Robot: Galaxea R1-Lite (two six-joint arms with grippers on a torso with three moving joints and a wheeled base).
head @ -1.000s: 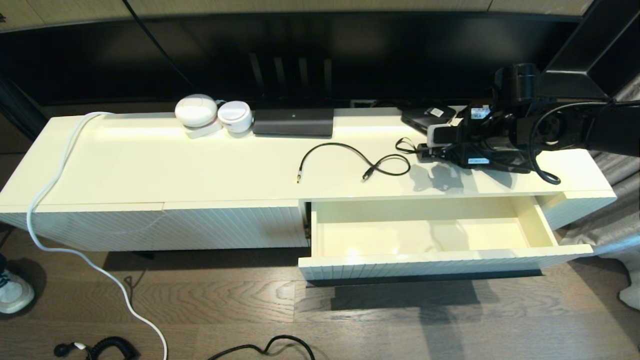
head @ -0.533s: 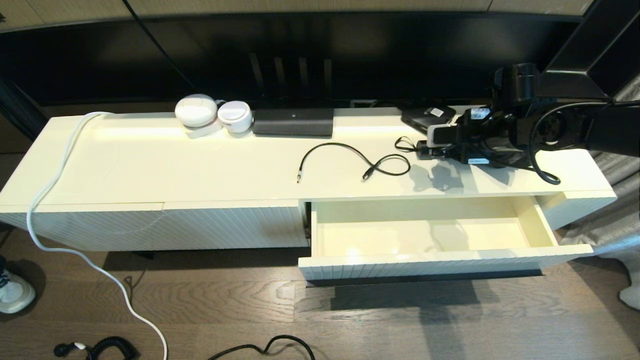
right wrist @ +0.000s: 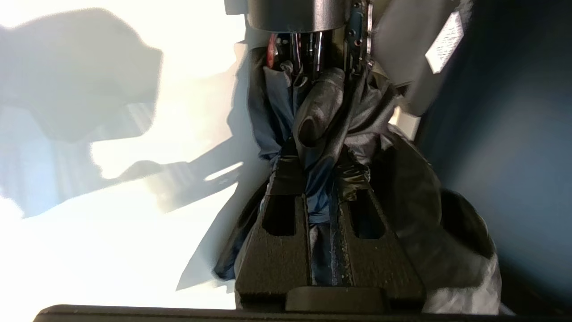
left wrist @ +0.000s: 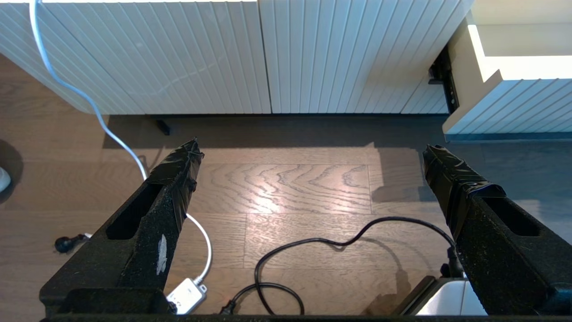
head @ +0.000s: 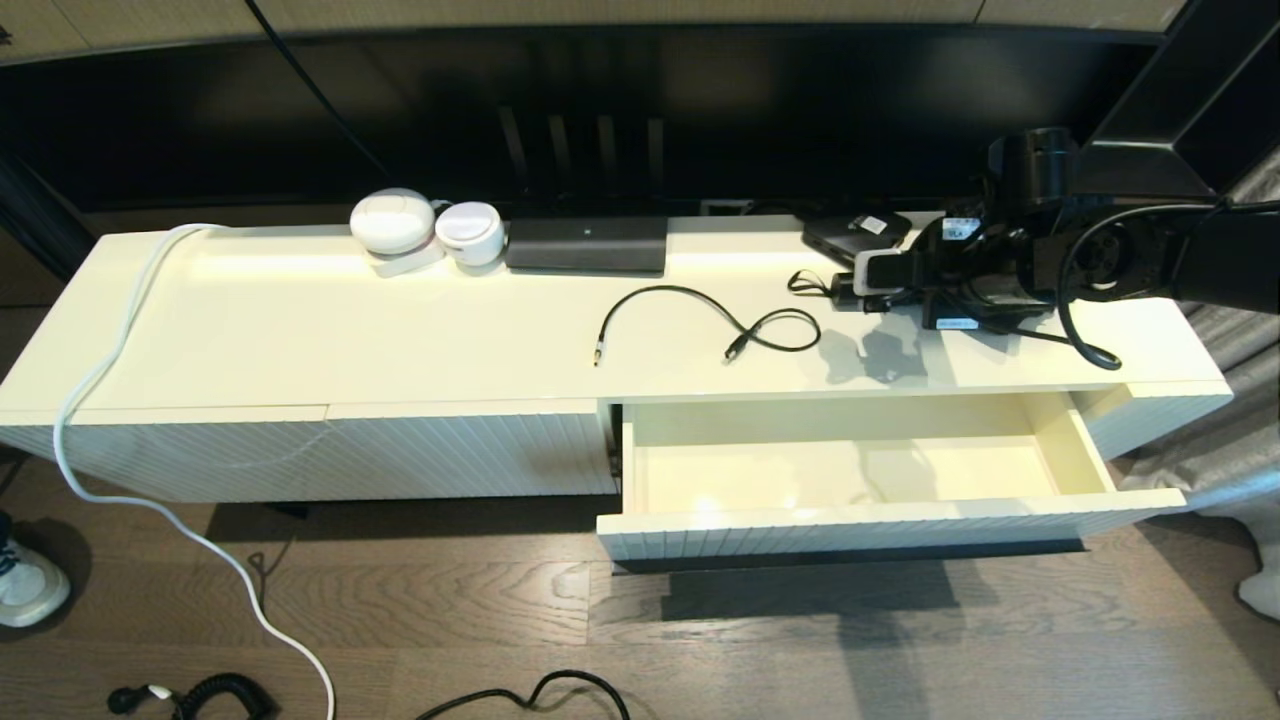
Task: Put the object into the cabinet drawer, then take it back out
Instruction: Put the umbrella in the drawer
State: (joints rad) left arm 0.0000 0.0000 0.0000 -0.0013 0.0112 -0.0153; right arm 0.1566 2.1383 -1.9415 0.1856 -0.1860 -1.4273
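Observation:
The object (right wrist: 319, 112) is a dark folded bundle of blue-grey fabric with metal ribs, like a compact umbrella. Its black strap loop (head: 806, 284) sticks out to the left. It sits at the right end of the cabinet top, and my right gripper (head: 848, 296) (right wrist: 318, 167) is shut on its fabric. The cabinet drawer (head: 880, 515) stands pulled out below, its cream inside bare; a corner of the drawer (left wrist: 514, 107) also shows in the left wrist view. My left gripper (left wrist: 310, 152) hangs open over the wooden floor, in front of the ribbed cabinet front.
A loose black cable (head: 700, 315) lies on the cabinet top left of the object. A black box (head: 585, 243), two white round devices (head: 395, 222) and a flat black device (head: 855, 235) line the back edge. A white cord (head: 100, 380) drapes off the left end.
The right gripper has closed on the object. The gripper has otherwise stayed in place at the cabinet top.

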